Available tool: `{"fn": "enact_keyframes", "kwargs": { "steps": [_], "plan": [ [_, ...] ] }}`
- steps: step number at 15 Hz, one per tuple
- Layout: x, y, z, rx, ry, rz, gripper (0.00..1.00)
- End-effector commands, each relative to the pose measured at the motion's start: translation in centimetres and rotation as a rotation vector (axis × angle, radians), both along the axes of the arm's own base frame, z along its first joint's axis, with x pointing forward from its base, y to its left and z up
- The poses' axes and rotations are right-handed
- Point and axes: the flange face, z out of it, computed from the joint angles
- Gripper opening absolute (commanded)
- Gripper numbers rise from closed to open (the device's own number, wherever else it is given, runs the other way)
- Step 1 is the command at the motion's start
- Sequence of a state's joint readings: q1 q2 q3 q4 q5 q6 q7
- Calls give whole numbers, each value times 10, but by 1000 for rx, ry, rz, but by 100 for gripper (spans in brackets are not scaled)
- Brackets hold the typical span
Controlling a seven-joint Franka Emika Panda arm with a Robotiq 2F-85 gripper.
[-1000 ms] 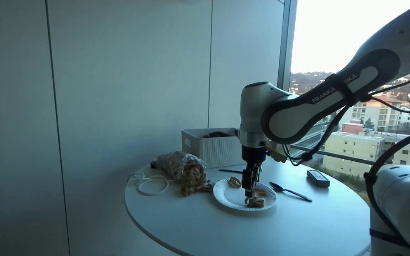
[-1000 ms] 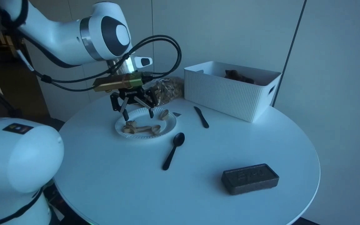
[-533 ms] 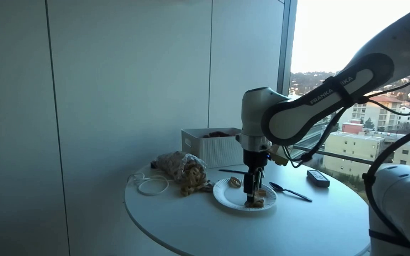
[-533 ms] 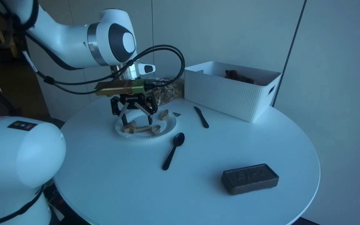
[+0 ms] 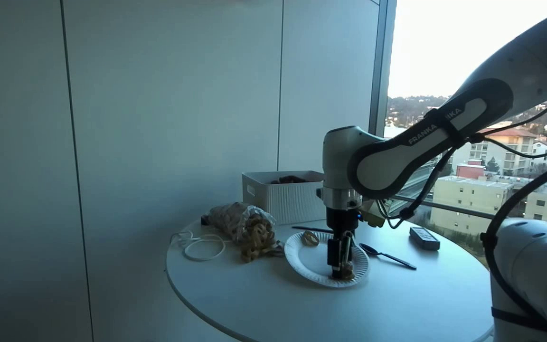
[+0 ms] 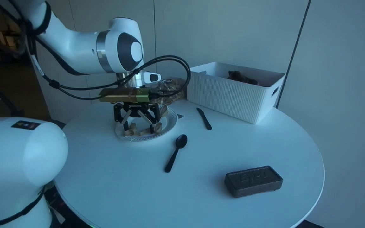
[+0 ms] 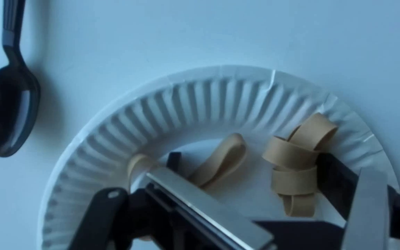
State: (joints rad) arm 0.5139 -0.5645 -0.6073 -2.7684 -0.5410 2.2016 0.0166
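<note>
White cable (image 5: 201, 260) lies looped near the left edge of the round bench (image 5: 254, 304) in an exterior view. Just beside it rests a clear plastic bag (image 5: 228, 219), with a heap of tan bands (image 5: 257, 240) spilling from its mouth. Behind and further right stands a pale ribbed bin (image 5: 297, 203) with a dark brown object (image 5: 288, 179) inside, mostly hidden. Nearer the front is a white paper plate (image 5: 299, 263) with a fluted rim, and a curled band (image 5: 310, 238) sits on its left part. Between plate and bin lies a black knife (image 6: 204, 118).

Over the plate's right part the arm (image 5: 411, 140) reaches down with its jaws wide apart, gripping nothing. Going left to right in the wrist view, a folded band (image 7: 219, 161) on the plate runs behind the left finger into the gap, then comes a cluster of bands (image 7: 293, 159) close against the right of the two fingers (image 7: 335, 184); whether they touch cannot be told. Right of the plate lie a black spoon (image 5: 390, 258) and, further along, a dark block (image 5: 424, 238). Beyond the bench is a window (image 5: 437, 52).
</note>
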Motion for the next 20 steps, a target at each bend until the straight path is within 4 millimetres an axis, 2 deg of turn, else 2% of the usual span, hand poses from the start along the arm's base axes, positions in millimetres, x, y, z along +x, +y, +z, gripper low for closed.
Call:
{"fn": "enact_keyframes", "kwargs": {
  "steps": [1,8,10,12,13,14,17,20],
  "plan": [
    [1,3,-1,33,-4,1,68],
    [6,7,5,47,-20,14,19],
    [7,9,7,44,-29,16,8],
    [7,13,14,27,-55,21,4],
    [7,14,19,10,-77,17,5],
    [6,14,28,-1,-111,16,8],
    [4,18,59,-51,-236,40,8],
    [2,31,86,-60,-340,162,8]
  ]
}}
